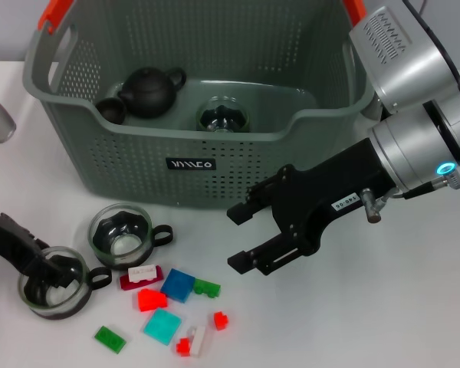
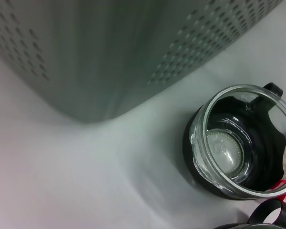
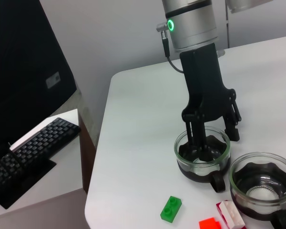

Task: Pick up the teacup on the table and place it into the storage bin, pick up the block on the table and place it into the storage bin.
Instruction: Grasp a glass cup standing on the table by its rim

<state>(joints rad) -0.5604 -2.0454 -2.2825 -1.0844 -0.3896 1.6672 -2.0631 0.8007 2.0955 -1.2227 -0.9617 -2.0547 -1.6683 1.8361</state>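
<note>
Near the tabletop's front left corner, the left gripper (image 1: pixel 52 274) is open astride the rim of a glass teacup (image 1: pixel 55 293); the right gripper (image 1: pixel 241 238) hovers spread before the storage bin (image 1: pixel 192 165).

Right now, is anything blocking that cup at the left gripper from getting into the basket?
Only the storage bin's own front wall; the left gripper must lift its teacup over the rim.

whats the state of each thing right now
left hand: one finger inside the near teacup, open astride its wall
right hand: open, empty, before the storage bin
second teacup: upright on table
storage bin: holds teapot and glass cup
blocks: loose on table
</note>
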